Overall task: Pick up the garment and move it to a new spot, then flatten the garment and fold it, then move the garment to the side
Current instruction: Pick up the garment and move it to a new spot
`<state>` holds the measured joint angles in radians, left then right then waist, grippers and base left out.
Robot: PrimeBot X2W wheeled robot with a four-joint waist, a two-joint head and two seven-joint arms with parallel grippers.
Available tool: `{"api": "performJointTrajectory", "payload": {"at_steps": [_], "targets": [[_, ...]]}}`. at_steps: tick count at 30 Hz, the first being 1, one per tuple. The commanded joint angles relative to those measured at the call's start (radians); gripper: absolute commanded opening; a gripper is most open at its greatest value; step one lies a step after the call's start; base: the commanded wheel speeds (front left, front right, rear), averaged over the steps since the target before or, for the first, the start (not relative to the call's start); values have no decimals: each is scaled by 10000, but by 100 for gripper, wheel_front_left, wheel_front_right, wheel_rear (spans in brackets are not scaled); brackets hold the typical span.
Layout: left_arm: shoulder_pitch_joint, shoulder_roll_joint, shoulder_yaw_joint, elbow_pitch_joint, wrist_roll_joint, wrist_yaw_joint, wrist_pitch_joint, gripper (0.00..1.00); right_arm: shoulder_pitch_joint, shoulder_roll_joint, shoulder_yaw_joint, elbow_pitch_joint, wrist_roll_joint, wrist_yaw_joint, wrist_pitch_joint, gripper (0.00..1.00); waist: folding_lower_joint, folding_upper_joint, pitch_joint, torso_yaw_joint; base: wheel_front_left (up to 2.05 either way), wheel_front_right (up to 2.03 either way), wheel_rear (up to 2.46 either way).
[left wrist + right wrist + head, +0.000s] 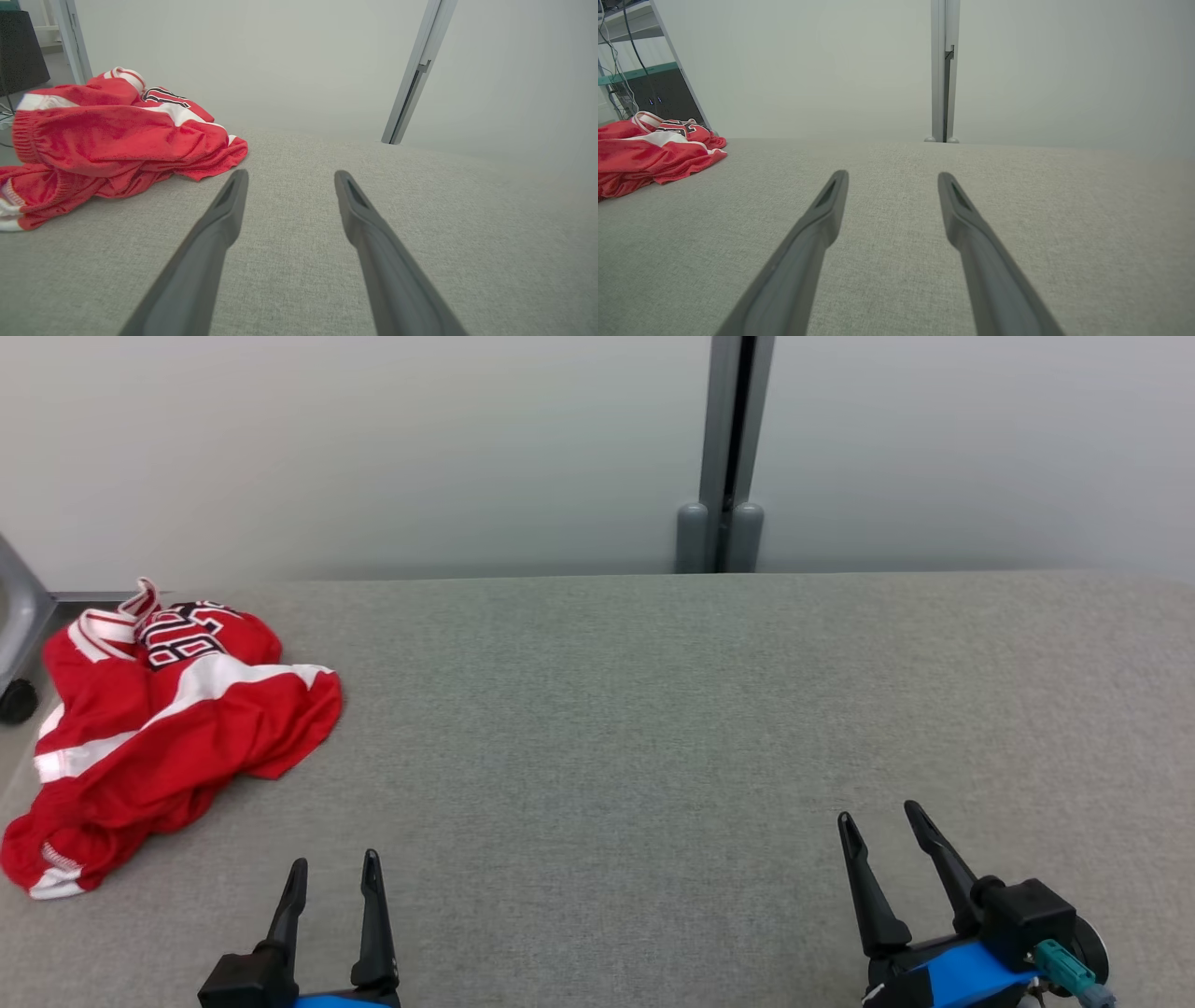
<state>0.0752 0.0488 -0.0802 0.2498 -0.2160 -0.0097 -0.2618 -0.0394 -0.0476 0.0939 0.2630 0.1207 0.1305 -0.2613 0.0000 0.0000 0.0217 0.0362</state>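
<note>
The garment point(168, 728), a red jersey with white stripes and black-and-white lettering, is lying crumpled in a loose heap at the far left end of the table point(653, 709). Its striped collar end is lying toward the back, and a cuffed end is trailing toward the robot along the table's left edge. Folds are overlapping one another, and the lettering is showing only in part, too creased to read. The table is wearing a grey woven covering.

The left pincer point(335, 859) is sitting at the near left, fingers pointing away from the robot and jaws standing wide over the grey covering. It is positioned near the garment, to the right of it and closer to the robot, and is standing apart from it. The right pincer point(878, 811) is sitting at the near right, well apart from the garment, its jaws likewise standing wide over the covering and its fingers leaning slightly leftward. A blue band point(962, 975) and a teal connector point(1064, 969) are showing at its wrist.

Behind the table, a grey upright post point(724, 448) is rising between pale wall panels. Beyond the garment on the left, a grey frame leg point(19, 607) is standing on a black caster point(17, 702). In the right wrist view, a shelf with cables point(626, 28) is standing behind the garment.
</note>
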Motion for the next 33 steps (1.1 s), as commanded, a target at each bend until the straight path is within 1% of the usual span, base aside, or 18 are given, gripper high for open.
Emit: {"api": "performJointTrajectory", "payload": {"at_steps": [1, 3, 6, 13, 17, 20, 23, 30, 33], "targets": [[-183, 28, -37, -55, -13, -12, -47, 100, 49, -46, -42, -33, -40, 4, -59, 100, 0, 0, 38, 282, 0, 0, 0], [-193, 26, -80, -46, -13, -24, -47, 100, 117, -46, -107, -15, -65, 4, -59, 100, 0, 0, -10, 667, 0, 0, 0], [-123, 29, -89, -19, 4, -9, -47, 100, 196, -41, -143, -2, -38, 4, -59, 100, 0, 0, -110, 1418, 0, 0, 0], [60, 20, 220, -4, 102, -65, -39, 100, 256, -46, 42, 38, 81, 3, -50, 100, 0, 0, -255, 3230, 0, 0, 0], [139, 22, 339, -17, 163, -122, -39, 100, 189, -48, 136, 69, 155, 3, -50, 100, 0, 0, -254, 3978, 0, 0, 0], [173, 21, 447, -53, 161, -156, -39, 100, 123, -48, 237, 116, 172, 3, -48, 100, 0, 0, -214, 4309, 0, 0, 0], [171, 19, 506, -87, 177, -177, -39, 100, 47, -49, 291, 165, 169, 3, -48, 100, 0, 0, -157, 4471, 0, 0, 0], [176, 18, 661, -196, 76, -122, -39, 100, -86, -48, 396, 183, 82, 3, -50, 100, 0, 0, -32, 4464, 0, 0, 0], [111, 21, 901, -401, -174, -111, -39, 100, -171, -49, 399, 128, 4, 3, -50, 100, 0, 0, 67, 4361, 0, 0, 0]]}}
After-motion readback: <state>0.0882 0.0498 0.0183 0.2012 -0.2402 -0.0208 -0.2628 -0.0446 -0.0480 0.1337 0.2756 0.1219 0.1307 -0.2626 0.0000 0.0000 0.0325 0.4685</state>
